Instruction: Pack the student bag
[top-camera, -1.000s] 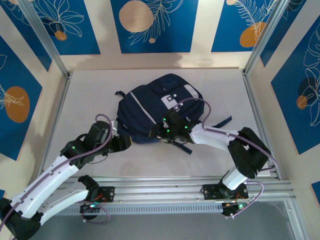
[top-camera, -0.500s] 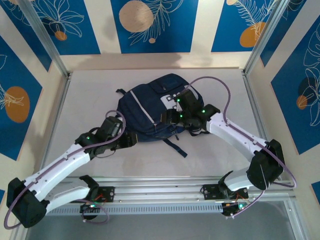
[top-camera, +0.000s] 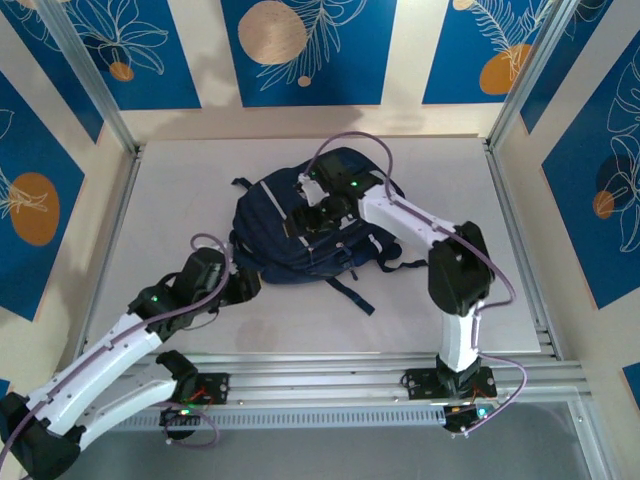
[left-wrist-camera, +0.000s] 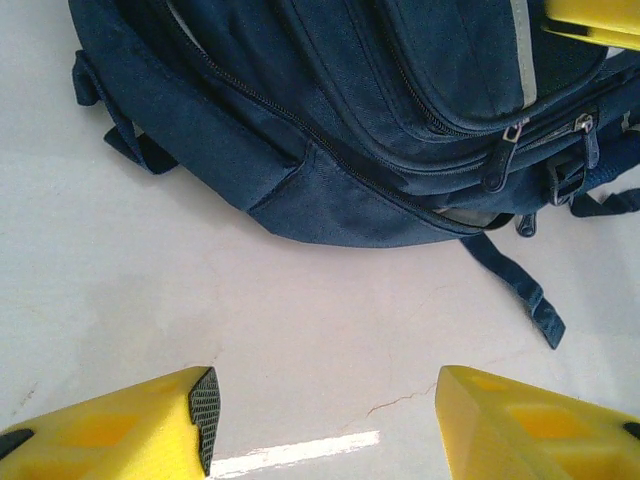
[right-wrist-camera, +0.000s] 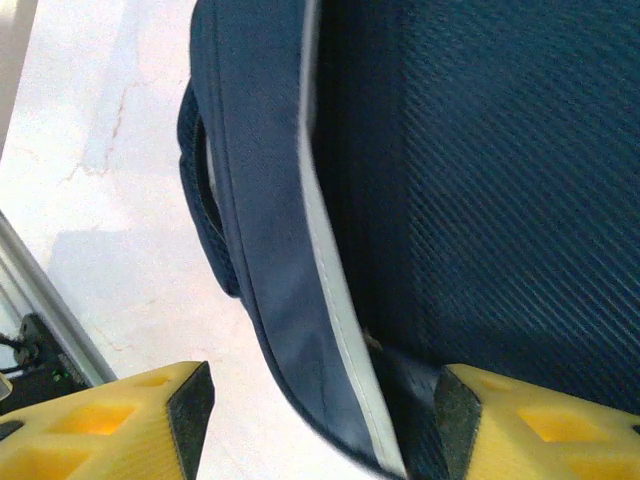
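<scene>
The student bag (top-camera: 290, 235) is a navy backpack lying flat mid-table, with a thin light stripe and loose dark straps. My right gripper (top-camera: 312, 200) reaches over the bag's top. In the right wrist view it (right-wrist-camera: 322, 412) stands open astride the bag's striped edge (right-wrist-camera: 330, 300); the right finger (right-wrist-camera: 458, 412) lies against the fabric and the left one is clear over the table. My left gripper (top-camera: 247, 286) sits just off the bag's near-left side. In the left wrist view it (left-wrist-camera: 325, 420) is open over bare table, with the bag (left-wrist-camera: 350, 110) and its zip pulls (left-wrist-camera: 498, 165) ahead.
A loose strap (top-camera: 354, 296) trails from the bag toward the near edge. The table (top-camera: 180, 200) is bounded by metal rails in front (top-camera: 330, 372) and upright posts at the back corners. Free room lies left and right of the bag.
My right arm has swung from the bag's near edge up over its middle. The left gripper moved in toward the bag, then drew back a little. The bag's shape shifted slightly.
</scene>
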